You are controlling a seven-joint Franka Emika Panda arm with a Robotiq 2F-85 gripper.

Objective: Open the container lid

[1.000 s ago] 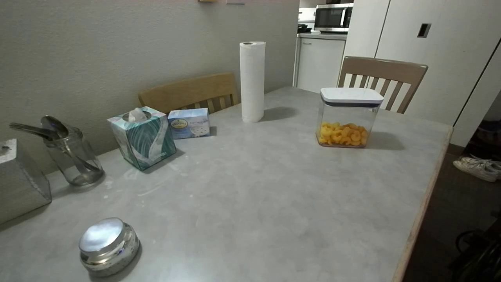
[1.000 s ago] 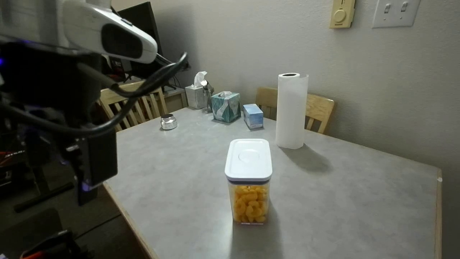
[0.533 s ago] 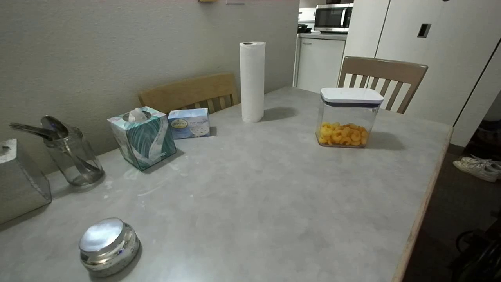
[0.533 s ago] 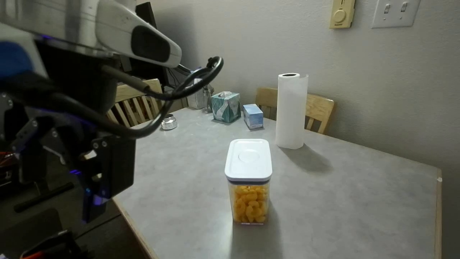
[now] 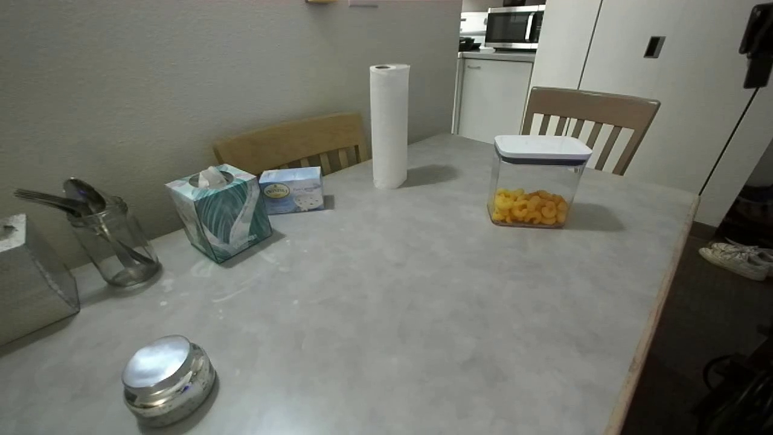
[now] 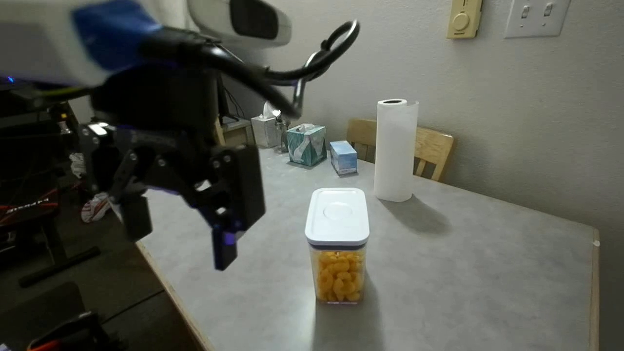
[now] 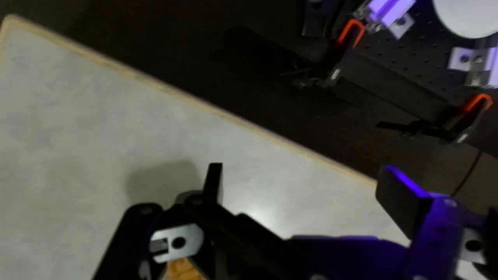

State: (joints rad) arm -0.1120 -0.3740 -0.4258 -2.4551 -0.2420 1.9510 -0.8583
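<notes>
The clear container [image 5: 531, 208] stands upright on the grey table with orange pieces in its lower part. It also shows in an exterior view [image 6: 340, 278]. The white lid [image 5: 542, 147] sits flat on top of it, and its round centre button shows on the lid [image 6: 338, 214]. My gripper [image 6: 180, 239] is open and empty, above the table and apart from the container. In the wrist view the fingers of my gripper [image 7: 301, 175] are wide apart with bare table between them. A bit of orange shows low in that view; the lid is hidden there.
A paper towel roll [image 5: 389, 127] stands behind the container. A teal tissue box [image 5: 223, 214], a tea box [image 5: 293, 192], a jar with utensils [image 5: 124, 254] and a silver box [image 5: 33, 284] line the wall. A shiny metal tin [image 5: 169, 380] sits at the front. The table edge [image 7: 233, 118] crosses the wrist view.
The arm and gripper have moved to the right, closer to the container, in an exterior view. Part of the gripper has come into view at an upper right edge. Container and lid have not moved.
</notes>
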